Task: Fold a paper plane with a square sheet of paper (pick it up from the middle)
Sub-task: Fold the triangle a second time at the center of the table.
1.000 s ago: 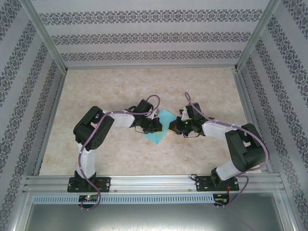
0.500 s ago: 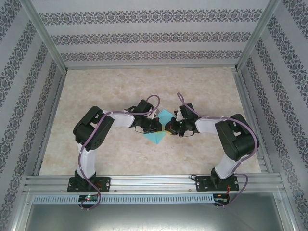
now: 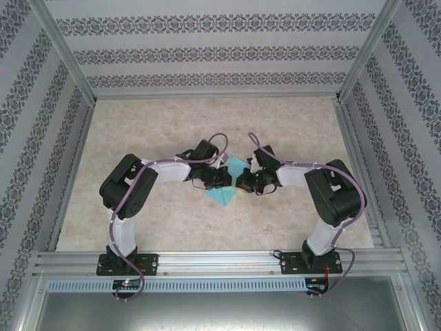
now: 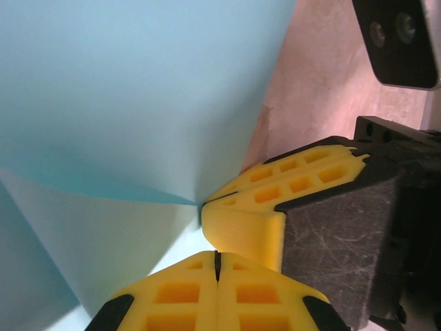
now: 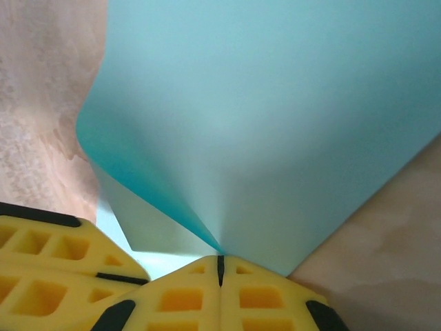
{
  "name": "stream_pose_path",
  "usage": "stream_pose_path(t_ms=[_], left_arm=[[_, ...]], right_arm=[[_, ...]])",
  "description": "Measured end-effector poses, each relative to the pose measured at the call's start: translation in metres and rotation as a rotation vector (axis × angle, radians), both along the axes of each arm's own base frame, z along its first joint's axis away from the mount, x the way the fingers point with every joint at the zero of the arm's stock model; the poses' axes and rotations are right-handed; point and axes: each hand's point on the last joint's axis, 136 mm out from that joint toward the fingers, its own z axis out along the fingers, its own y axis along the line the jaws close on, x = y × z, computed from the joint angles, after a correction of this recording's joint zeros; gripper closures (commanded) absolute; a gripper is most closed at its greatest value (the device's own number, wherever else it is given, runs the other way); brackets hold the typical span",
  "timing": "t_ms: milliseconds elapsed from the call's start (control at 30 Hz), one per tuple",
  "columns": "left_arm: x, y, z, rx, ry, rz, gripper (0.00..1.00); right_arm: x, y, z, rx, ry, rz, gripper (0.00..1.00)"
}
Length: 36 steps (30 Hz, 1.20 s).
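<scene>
Square sheet of paper (image 3: 222, 196): thin, turquoise, bowed into a soft fold with one sharp crease, lying at the centre of the table (image 3: 172, 124). Left gripper (image 4: 217, 267) and right gripper (image 5: 220, 267) meet there, crowding over it, each clenched on the sheet. Fingertips yellow, ribbed, blocky. Tabletop beige, marbled.

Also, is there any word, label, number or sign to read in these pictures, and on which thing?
None: no readable text stands on the sheet of paper, the left tool, the right tool, the table or the patterned walls.
</scene>
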Motion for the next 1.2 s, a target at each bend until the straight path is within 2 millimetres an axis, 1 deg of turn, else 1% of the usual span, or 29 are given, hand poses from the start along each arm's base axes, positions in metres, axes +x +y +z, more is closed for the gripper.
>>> stream_pose_path(t_ms=[233, 400, 500, 700, 1033, 1200], left_arm=[[0.008, 0.013, 0.001, 0.052, -0.022, -0.020, 0.93], [0.019, 0.023, -0.003, 0.072, -0.022, -0.016, 0.93], [0.021, 0.025, -0.008, 0.080, -0.020, -0.022, 0.93], [0.018, 0.029, -0.019, 0.101, 0.000, -0.035, 0.93], [0.021, 0.032, -0.023, 0.100, 0.004, -0.047, 0.93], [0.023, 0.030, -0.024, 0.097, 0.004, -0.059, 0.93]], right_arm=[[0.001, -0.001, 0.000, -0.017, -0.010, 0.014, 0.98], [0.001, -0.002, 0.000, -0.022, -0.007, 0.014, 0.98], [0.001, -0.002, 0.000, -0.024, -0.008, 0.017, 0.98], [0.001, -0.002, 0.000, -0.028, -0.015, 0.026, 0.98], [0.001, -0.003, 0.001, -0.052, -0.014, 0.028, 0.97], [0.000, -0.005, 0.002, -0.075, -0.016, 0.025, 0.91]])
